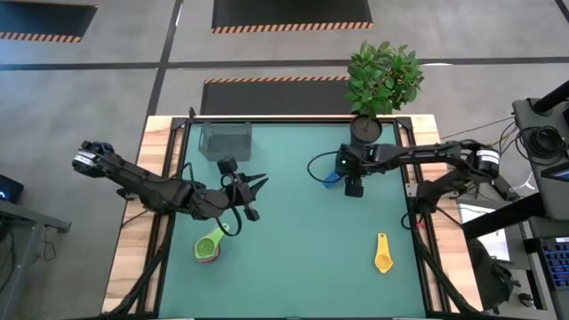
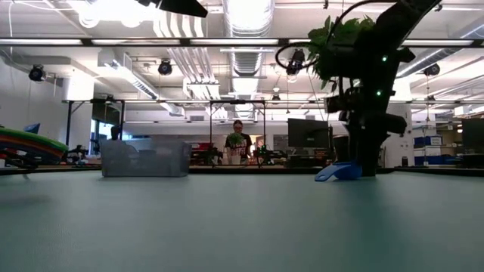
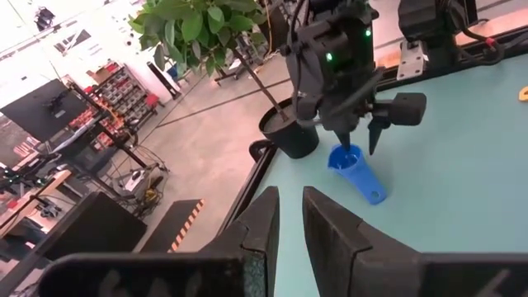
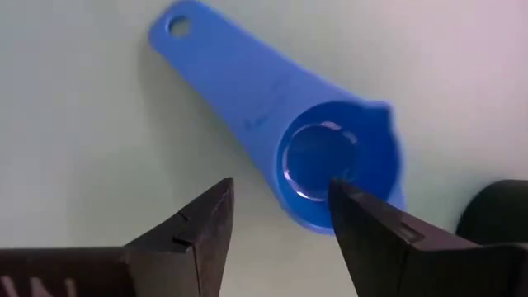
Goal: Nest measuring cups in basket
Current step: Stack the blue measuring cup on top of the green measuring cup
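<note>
A blue measuring cup [image 1: 331, 180] lies on the green mat near the plant pot, bowl up [image 4: 318, 161], its handle [image 4: 214, 66] flat on the mat. My right gripper [image 1: 353, 188] [image 4: 280, 186] is open and points down over it. One fingertip [image 4: 340, 191] is over the bowl and the other [image 4: 221, 194] is outside the bowl's wall. A green cup [image 1: 209, 246] with another cup nested in it sits near the left. A yellow cup [image 1: 383, 254] lies near the right. The grey basket [image 1: 226, 140] stands at the far left. My left gripper [image 1: 258, 197] hovers nearly closed mid-table, holding nothing. My right gripper comes at the blue cup's bowl [image 3: 345, 158] from above with its fingers on either side of the bowl's wall, one inside and one outside. I cannot tell whether either finger touches it. The cup rests flat on the mat.
A black pot [image 1: 365, 130] with a green plant [image 1: 382, 78] stands just beyond the blue cup at the far edge. Black rails frame the mat [image 1: 302, 267]. Open mat lies between the two arms and toward the near edge. A person [image 2: 238, 143] stands far behind in the room.
</note>
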Controlling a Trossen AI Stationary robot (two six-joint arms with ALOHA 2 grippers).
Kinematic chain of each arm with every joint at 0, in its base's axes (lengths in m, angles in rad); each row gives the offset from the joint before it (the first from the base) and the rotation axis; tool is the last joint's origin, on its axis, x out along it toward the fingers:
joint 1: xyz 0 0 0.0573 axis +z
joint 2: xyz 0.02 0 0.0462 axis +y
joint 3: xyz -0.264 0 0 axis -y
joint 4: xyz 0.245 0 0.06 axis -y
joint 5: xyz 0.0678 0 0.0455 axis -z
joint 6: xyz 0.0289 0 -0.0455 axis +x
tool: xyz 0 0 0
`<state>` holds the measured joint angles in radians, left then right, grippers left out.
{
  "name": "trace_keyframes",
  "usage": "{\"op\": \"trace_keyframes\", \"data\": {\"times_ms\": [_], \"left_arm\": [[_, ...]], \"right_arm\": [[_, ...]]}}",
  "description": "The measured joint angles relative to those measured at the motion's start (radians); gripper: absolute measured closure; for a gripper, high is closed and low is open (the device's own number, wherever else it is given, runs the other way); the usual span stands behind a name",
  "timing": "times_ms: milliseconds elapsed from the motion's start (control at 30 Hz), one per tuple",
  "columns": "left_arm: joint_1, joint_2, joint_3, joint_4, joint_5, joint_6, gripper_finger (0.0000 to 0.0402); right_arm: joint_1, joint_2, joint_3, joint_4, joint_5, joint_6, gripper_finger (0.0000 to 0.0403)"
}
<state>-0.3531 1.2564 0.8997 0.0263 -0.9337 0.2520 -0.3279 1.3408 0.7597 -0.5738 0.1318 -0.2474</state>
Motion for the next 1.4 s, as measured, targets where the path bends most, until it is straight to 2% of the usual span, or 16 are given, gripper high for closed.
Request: {"op": "trace_keyframes", "data": {"times_ms": [100,200,533,800,1000,1100,1267,1400], "left_arm": [[0.0,0.0,0.0,-0.013,0.0,0.0,0.0363],[0.0,0.0,0.0,-0.024,0.0,0.001,0.0363],[0.0,0.0,0.0,-0.056,0.0,0.001,0.0363],[-0.014,-0.003,-0.02,-0.099,0.0,-0.01,0.0363],[-0.042,-0.035,-0.056,-0.109,0.0,-0.052,0.0363],[-0.071,-0.066,-0.075,-0.116,0.0,-0.076,0.0363],[-0.135,-0.139,-0.148,-0.067,0.009,-0.097,0.0363],[-0.158,-0.189,-0.218,0.074,0.014,-0.084,0.0363]], "right_arm": [[0.0,0.044,0.0,0.009,0.01,0.004,0.0217],[0.0,0.084,-0.001,0.01,0.051,0.011,0.0236],[0.0,0.096,0.001,0.002,0.03,0.039,0.0384],[0.015,0.07,0.049,0.002,-0.151,0.217,0.0393],[0.111,0.06,0.105,0.05,-0.162,0.319,0.0393],[0.189,0.06,0.127,0.118,-0.127,0.383,0.0393],[0.33,0.066,0.134,0.311,0.062,0.483,0.0394],[0.419,0.067,0.112,0.505,0.229,0.509,0.0394]]}}
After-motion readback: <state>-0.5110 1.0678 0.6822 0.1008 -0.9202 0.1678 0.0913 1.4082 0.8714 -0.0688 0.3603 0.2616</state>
